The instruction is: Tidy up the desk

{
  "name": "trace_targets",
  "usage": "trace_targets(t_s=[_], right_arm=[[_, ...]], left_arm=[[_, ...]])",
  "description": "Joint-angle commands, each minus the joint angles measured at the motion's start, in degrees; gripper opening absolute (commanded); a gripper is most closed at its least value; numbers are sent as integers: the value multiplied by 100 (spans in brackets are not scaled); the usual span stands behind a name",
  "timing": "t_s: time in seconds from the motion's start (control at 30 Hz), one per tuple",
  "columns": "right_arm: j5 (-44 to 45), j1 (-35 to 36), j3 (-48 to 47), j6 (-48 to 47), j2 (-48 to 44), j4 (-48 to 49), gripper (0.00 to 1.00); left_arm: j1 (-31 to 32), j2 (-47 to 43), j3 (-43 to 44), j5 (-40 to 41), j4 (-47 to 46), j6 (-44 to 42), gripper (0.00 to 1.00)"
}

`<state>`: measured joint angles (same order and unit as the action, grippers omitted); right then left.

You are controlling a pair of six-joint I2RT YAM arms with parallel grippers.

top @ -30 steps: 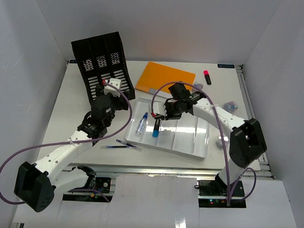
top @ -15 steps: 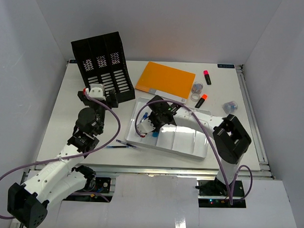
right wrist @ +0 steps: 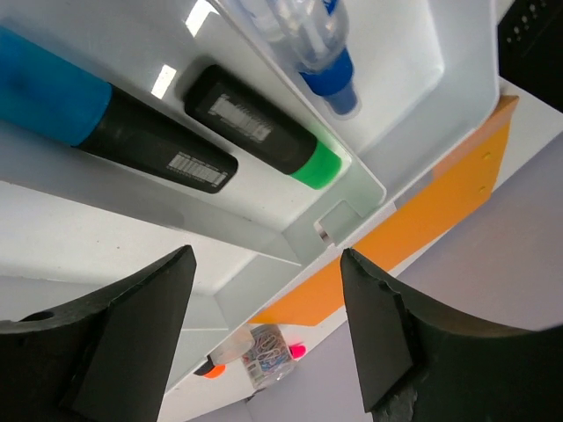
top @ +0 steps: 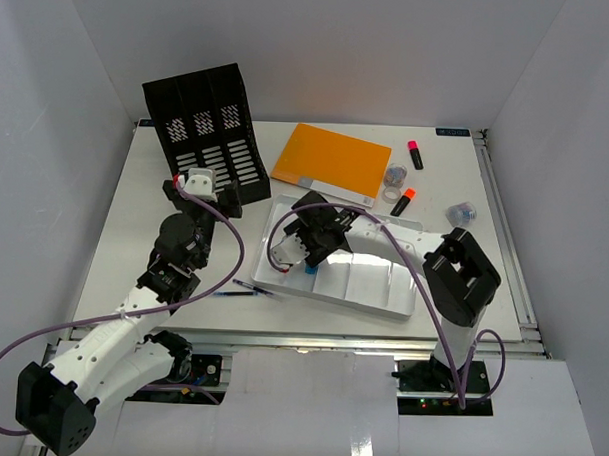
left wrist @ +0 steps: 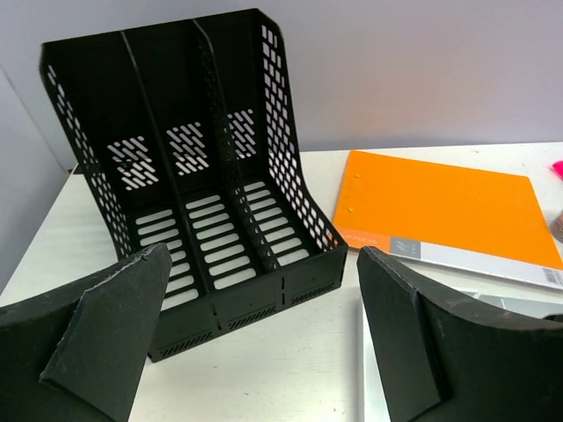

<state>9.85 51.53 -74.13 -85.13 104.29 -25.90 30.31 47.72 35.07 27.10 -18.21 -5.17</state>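
- The left gripper (left wrist: 259, 352) is spread wide and empty. It hangs well above the desk (top: 135, 202), facing the open front of a black three-slot file rack (left wrist: 202, 202) and touching nothing.
- The right gripper (right wrist: 264, 334) is also parted and grips nothing. It hovers over the left end of a white compartmented tray (right wrist: 413, 105).
- In the tray below it lie a blue highlighter (right wrist: 53, 97), a green highlighter (right wrist: 264, 132) and a clear, blue-tipped item (right wrist: 321, 53) cut off by the frame.
- The desk is a broad, flat white tabletop filling the middle of the top view, with a metal rail along its near edge.
- An orange folder (top: 332, 159) lies far of the tray, right of the rack.
- A small clear object (top: 462, 212) to the right is too blurred to name.
- From above, the right wrist hides its own fingers and the tray's left end.
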Motion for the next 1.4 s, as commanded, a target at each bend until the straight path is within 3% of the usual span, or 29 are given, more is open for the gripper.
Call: trace_targets(t_s=[0.0, 0.17, 0.4, 0.5, 0.63, 1.03, 1.37], right_arm=[[-262, -109, -65, 631, -567, 147, 73], [-841, -1067, -611, 2100, -717, 164, 73], [-2093, -3532, -1530, 6071, -352, -214, 68], [-1874, -4023, -1285, 7515, -225, -228, 56], [-1750, -4462, -766, 8734, -225, -98, 54], [-1285, -4678, -751, 9526, 440, 85, 64], [-1372, -4678, -1125, 9697, 1035, 59, 64]], left_arm=[[-16, 14, 9, -385, 54, 77, 98], [-7, 67, 32, -626, 101, 92, 98], [-16, 148, 122, -1001, 229, 155, 98], [-16, 185, 155, -1092, 286, 186, 98], [-8, 221, 168, -1129, 301, 209, 98], [-16, 306, 200, -1163, 337, 209, 98], [-8, 360, 237, -1265, 367, 205, 98]])
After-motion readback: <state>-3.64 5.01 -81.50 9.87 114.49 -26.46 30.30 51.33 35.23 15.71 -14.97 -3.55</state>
